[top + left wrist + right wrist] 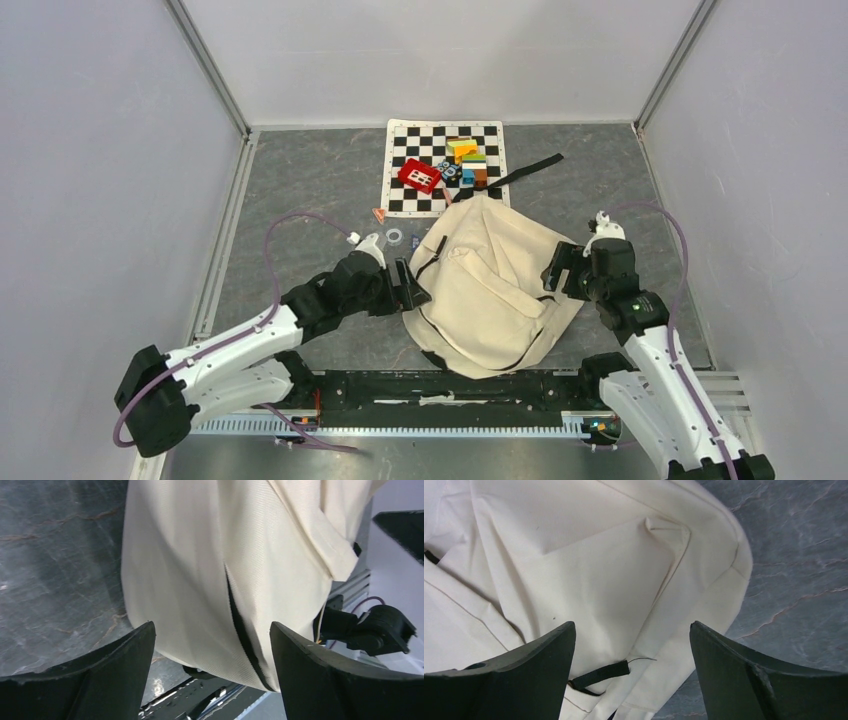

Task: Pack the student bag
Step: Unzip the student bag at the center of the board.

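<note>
Looking across from the left of the overhead view, I see the left arm reaching over the grey table (300, 180) toward the middle, with the left gripper (410, 285) right at the left edge of the student bag (490, 280). On its wrist camera the left gripper (211, 627) has its jaws standing wide apart and clamping nothing; the cream fabric of the bag (190, 555) fills the space beyond the two dark fingers (100, 680), and a black zipper (240, 625) runs down the cloth between them. Whether the fingertips touch the fabric I cannot tell. Just behind that gripper a small pale ring (394, 237) lies on the table. The bag itself lies flat in the centre of the table, near the arms' bases, its far end touching or just overlapping the near edge of a checkered mat (405, 135). On the mat sit a red block (419, 176) and a cluster of coloured blocks (468, 160), and a black strap (530, 168) trails from the bag's far end out to the right. At the bag's right edge sits the right gripper (557, 268). Its wrist view shows the right gripper (631, 625) spread open as well, holding nothing, poised over a corner of the bag (589, 580) where a short black tab (601, 674) lies on the cloth.
</note>
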Available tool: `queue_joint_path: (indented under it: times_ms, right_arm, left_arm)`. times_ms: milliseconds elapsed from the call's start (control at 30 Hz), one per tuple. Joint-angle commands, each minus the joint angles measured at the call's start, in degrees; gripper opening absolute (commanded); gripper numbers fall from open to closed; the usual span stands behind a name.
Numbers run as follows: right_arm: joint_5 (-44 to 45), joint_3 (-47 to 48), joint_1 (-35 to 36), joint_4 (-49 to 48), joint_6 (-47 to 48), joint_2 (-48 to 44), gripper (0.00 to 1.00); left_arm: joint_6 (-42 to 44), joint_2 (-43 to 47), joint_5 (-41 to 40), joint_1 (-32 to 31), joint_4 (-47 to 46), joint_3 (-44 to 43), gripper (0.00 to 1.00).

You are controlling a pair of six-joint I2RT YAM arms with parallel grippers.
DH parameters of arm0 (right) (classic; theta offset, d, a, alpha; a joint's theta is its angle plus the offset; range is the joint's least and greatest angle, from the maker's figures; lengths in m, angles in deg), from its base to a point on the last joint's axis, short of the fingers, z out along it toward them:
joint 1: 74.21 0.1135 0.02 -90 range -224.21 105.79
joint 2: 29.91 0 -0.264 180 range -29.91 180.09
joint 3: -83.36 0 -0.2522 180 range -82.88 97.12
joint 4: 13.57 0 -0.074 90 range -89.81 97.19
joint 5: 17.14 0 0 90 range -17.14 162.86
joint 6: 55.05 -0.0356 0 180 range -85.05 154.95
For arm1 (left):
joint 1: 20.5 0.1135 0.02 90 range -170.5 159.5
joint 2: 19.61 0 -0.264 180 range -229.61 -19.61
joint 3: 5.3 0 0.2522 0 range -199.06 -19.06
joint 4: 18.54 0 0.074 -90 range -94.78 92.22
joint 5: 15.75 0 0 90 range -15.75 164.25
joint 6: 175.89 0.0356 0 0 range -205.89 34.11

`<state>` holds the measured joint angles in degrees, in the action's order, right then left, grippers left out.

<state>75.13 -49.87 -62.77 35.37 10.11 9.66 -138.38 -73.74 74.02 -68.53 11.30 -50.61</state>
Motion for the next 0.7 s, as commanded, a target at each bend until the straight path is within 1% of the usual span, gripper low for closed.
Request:
queue_joint_path:
  times_ms: [0,67,167,267,333,400,467,667]
  right_arm:
    - [-6.29,-2.47,-0.21,0.24,-4.52,-2.21,0.86]
    - [-8.50,-3.48,-0.35,-0.20,-5.59,-3.18,0.84]
    - [-10.99,-4.18,-0.18,-0.01,-6.08,-3.71,0.78]
    - [-10.70,-4.61,-0.32,1.56,-6.41,-3.94,0.76]
    - [-9.69,-4.67,-0.30,2.27,-6.57,-4.49,0.73]
    - [-9.81,-4.80,-0.28,2.26,-7.22,-4.92,0.71]
    - [-10.77,-4.80,-0.24,2.26,-8.01,-4.82,0.67]
    - [-12.29,-5.28,-0.23,1.69,-9.97,-4.59,0.60]
  left_arm:
    - [-2.01,-1.27,4.60,-0.40,-6.22,0.57,0.83]
    - [-1.67,-2.62,5.64,-0.55,-6.23,0.90,0.67]
    - [-1.40,-3.68,5.86,-1.01,-6.23,1.73,0.45]
    - [-0.69,-4.11,5.46,-1.28,-5.13,1.93,0.28]
    - [-0.64,-4.12,4.36,-1.49,-4.53,2.40,0.19]
    - [-1.02,-4.04,3.62,-1.62,-4.69,3.02,0.12]
    - [-0.97,-3.99,3.40,-1.63,-4.83,3.27,0.10]
    - [-0.16,-4.51,3.23,-1.72,-4.83,3.44,0.05]
